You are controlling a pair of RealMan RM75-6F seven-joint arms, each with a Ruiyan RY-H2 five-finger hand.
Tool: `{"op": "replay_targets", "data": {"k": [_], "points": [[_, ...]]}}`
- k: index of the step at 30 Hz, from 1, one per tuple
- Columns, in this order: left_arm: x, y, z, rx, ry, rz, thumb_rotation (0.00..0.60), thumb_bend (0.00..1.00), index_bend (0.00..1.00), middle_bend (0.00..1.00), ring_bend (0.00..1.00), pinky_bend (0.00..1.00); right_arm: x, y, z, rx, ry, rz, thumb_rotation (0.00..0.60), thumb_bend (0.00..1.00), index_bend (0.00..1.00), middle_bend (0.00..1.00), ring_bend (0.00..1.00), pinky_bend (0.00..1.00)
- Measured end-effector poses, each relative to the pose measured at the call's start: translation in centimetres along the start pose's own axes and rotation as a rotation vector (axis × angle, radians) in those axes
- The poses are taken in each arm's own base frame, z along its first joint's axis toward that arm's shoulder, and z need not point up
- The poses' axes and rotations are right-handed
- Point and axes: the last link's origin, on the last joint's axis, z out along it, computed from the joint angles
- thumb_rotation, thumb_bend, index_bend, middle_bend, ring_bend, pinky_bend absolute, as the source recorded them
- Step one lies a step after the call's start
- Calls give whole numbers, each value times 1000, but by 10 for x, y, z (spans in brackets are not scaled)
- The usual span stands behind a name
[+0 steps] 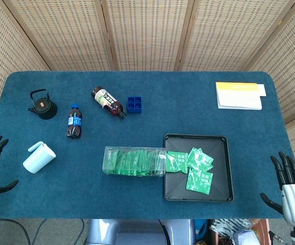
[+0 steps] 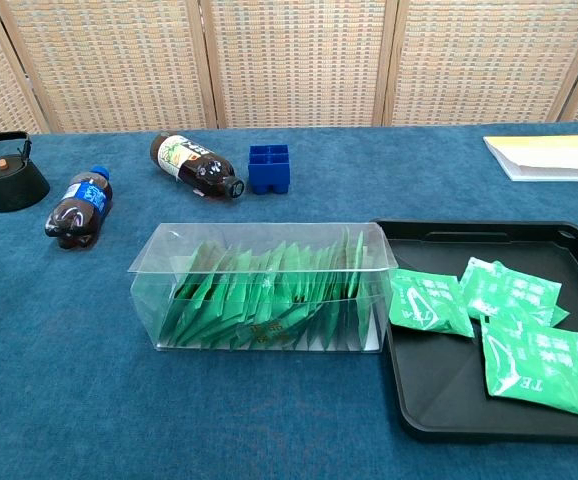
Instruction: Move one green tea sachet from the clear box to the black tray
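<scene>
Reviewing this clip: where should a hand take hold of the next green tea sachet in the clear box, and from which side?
Probably from above: the clear box is open-topped and its sachets stand on edge, packed in a leaning row. Pinch one sachet's upper edge near the black tray end and lift.

bench point(image 1: 188, 97): fuzzy blue cloth, totally matt
clear box point(image 2: 259, 290): see-through plastic, smooth, bit of glare
sachets point(image 2: 539, 365): shiny green foil-ish plastic, crinkly
black tray point(image 2: 439, 420): smooth black plastic, slight sheen
teapot point(image 1: 43, 105) at 10 o'clock: dull black, looks like cast metal
screen point(image 1: 147, 30): woven cane panels, wood frames
</scene>
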Motion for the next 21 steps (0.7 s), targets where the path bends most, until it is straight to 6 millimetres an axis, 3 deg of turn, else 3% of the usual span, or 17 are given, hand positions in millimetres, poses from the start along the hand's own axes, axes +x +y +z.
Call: {"op": "replay_targets", "data": {"k": [12,18,21], "points": [[2,-1,-1,-1,12,-1,600,108,0,0,0,0,-8,-9,5,54,-47,26,600,0,0,0,0,0],[4,-2,2,5,20,-10,600,108,0,0,0,0,-15,-31,24,185,-144,86,600,0,17,0,0,0],[4,-4,4,18,24,-13,600,108,0,0,0,0,-17,-57,42,295,-213,126,600,0,57,0,0,0]]}}
